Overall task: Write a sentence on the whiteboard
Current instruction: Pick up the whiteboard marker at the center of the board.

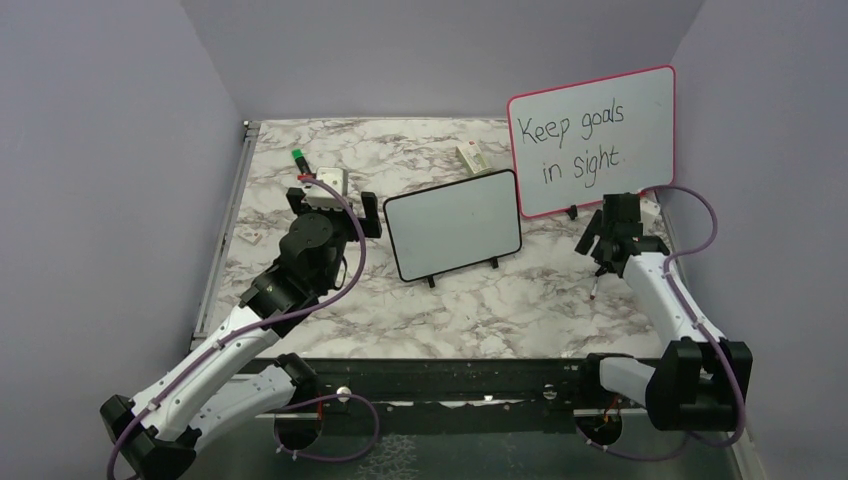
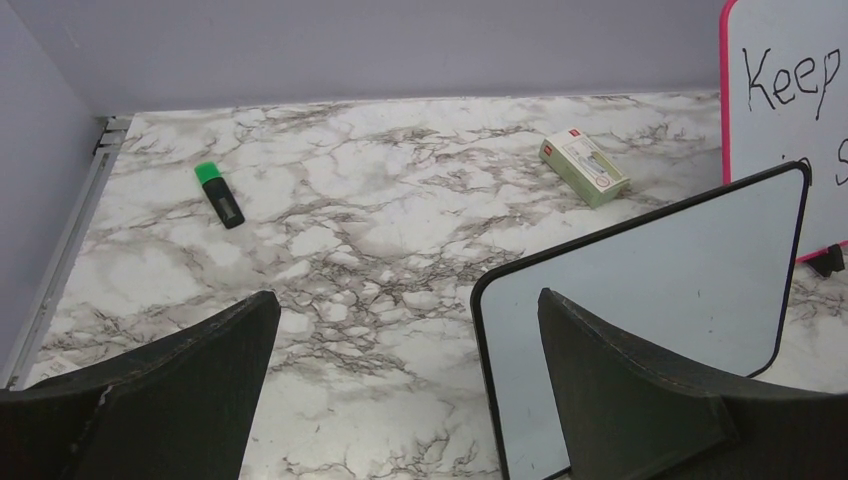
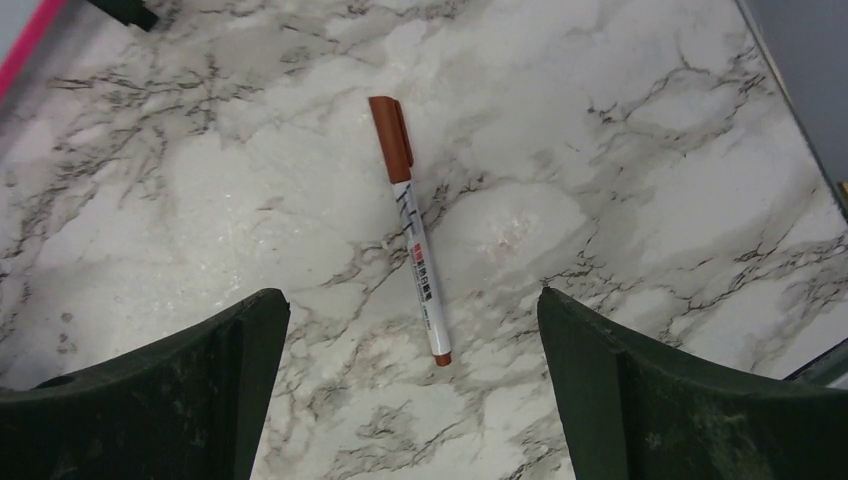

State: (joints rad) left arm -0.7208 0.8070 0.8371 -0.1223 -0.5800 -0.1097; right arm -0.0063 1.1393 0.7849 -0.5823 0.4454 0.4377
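1. The left claw [image 2: 408, 305] is standing wide apart and gripping nothing; marble table [image 2: 380, 210] and the left edge of the whiteboard are showing between its 2 dark fingers.
2. Its right finger [image 2: 620, 390] is sitting just beside the left edge of the whiteboard [image 2: 650, 270]. I cannot tell whether they are touching.
3. The right claw [image 3: 412, 300] is also spread fully apart, holding nothing and hanging over the table.
4. A pen [image 3: 412, 230] is lying flat on the marble in the gap between that claw's 2 fingers. It has a red-brown cap and a white barrel, and the cap is pointing away from the claw.
5. The whiteboard, black-framed with rounded corners, is standing on small black feet near the middle of the table and leaning back a little. Its face is showing plain pale grey.
6. Behind it to the right, a bigger pink-framed board [image 1: 590, 140] is standing upright and carrying black handwriting that reads "Keep goals in sight". The small board's top right corner is overlapping the pink frame in the top view.
7. A highlighter [image 2: 219, 194], black with a green cap, is lying toward the far left corner.
8. A small pale box [image 2: 584, 169] is lying near the back wall, behind the whiteboard and just left of the pink board.
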